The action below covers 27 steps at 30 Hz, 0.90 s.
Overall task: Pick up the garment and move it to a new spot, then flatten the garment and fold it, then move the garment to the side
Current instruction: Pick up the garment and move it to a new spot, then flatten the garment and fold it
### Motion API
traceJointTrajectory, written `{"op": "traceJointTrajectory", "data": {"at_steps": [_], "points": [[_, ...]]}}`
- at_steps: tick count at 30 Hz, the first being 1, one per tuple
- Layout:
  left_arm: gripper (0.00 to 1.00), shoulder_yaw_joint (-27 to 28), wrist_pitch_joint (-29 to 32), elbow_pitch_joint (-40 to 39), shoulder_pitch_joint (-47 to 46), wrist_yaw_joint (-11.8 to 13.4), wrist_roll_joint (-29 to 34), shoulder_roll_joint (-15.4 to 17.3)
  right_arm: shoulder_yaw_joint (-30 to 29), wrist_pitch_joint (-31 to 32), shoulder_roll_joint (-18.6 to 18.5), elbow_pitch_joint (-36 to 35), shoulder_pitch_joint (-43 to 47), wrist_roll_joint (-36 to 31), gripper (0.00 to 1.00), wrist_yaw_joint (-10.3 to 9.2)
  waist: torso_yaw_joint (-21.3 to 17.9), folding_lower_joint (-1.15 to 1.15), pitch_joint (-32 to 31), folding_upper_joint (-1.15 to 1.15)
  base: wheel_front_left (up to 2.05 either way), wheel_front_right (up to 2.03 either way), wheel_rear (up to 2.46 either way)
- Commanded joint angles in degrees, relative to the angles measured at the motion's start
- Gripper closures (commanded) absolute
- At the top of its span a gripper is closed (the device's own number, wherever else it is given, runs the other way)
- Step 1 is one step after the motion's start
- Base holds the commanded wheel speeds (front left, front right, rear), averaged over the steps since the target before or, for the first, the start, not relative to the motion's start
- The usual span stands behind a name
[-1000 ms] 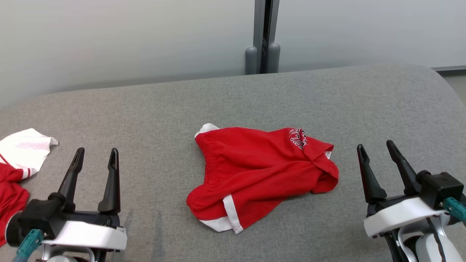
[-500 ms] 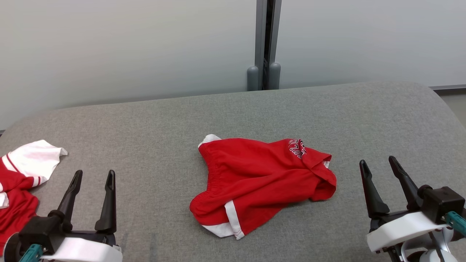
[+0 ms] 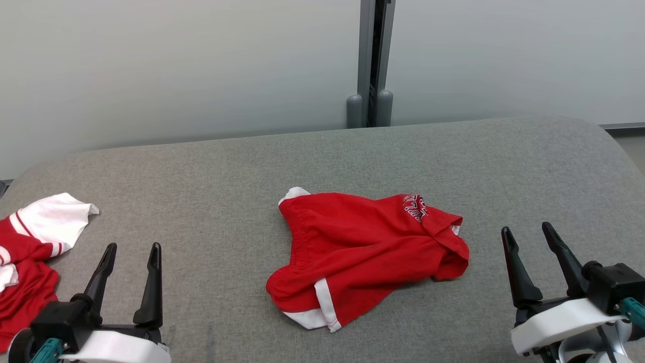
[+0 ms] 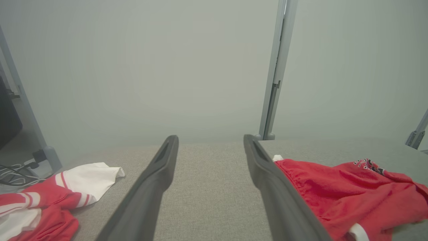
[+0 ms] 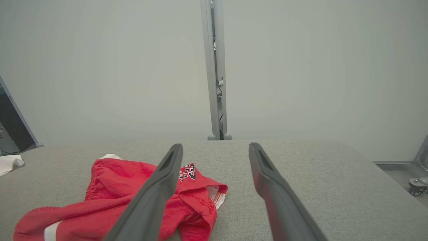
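Note:
The garment (image 3: pixel 368 252), red shorts with white trim and a printed logo, lies crumpled in the middle of the grey table (image 3: pixel 322 161). My left gripper (image 3: pixel 132 250) stands open at the lower left, well to the left of it, nothing between its fingers. At the lower right my right gripper (image 3: pixel 528 233) is open too, a short way right of the shorts' leg opening. The left wrist view has the garment (image 4: pixel 347 190) to the right of my left gripper (image 4: pixel 210 142); the right wrist view has the garment (image 5: pixel 120 190) left of and behind the left finger of my right gripper (image 5: pixel 215 149).
A second red and white garment (image 3: pixel 30 252) lies bunched at the table's left edge, seen also as a red and white garment (image 4: pixel 50 197) in the left wrist view. A grey post (image 3: pixel 371 60) and pale wall panels stand behind the table.
The head camera has tilted up, so the whole scene sits lower in the picture. The garment lies as before and both grippers stay open.

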Motion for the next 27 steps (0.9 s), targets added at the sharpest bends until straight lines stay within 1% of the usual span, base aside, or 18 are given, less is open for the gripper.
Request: {"op": "traceJointTrajectory", "data": {"at_steps": [1, 21, 23, 25, 26, 27], "points": [[0.00, 0.0, 0.1, 0.1, -0.8, 0.3, -0.1, 0.1, 0.0, 0.0, 0.0, -0.2, 0.5, -0.2, 0.00, 0.02, 0.1, 0.00, 0.0, 0.00, 0.00, 0.00, 0.00], [0.00, -0.1, 0.7, 0.2, -1.5, 1.3, -0.8, 0.0, 0.6, 0.3, 0.1, 0.4, -0.3, -0.5, 0.00, 0.03, 0.5, 0.00, 0.4, 0.00, 0.00, 0.00, 0.00], [0.00, -0.1, 0.6, 0.4, -1.6, 1.3, -0.9, -0.1, 1.5, 0.6, -0.4, 0.4, -0.4, -0.7, 0.00, 0.02, 0.9, 0.00, 0.6, 0.00, 0.00, 0.00, 0.00], [0.00, -0.3, 0.6, 0.5, -2.1, 1.1, -0.9, -0.1, 3.8, 1.2, -0.9, 0.6, -0.6, -0.6, 0.00, 0.03, 1.5, 0.00, 0.8, 0.00, 0.00, 0.00, 0.00], [0.00, -0.4, 0.6, 0.6, -2.9, 0.8, -0.8, -0.2, 7.1, 2.0, -1.5, 0.8, -0.8, -0.2, 0.00, 0.03, 2.3, 0.00, 1.5, 0.00, 0.00, 0.00, 0.00], [0.00, -0.6, 0.6, 0.6, -3.2, 0.7, -0.7, -0.2, 8.6, 2.5, -1.9, 1.0, -0.9, 0.0, 0.00, 0.03, 2.8, 0.00, 1.9, 0.00, 0.00, 0.00, 0.00]]}}
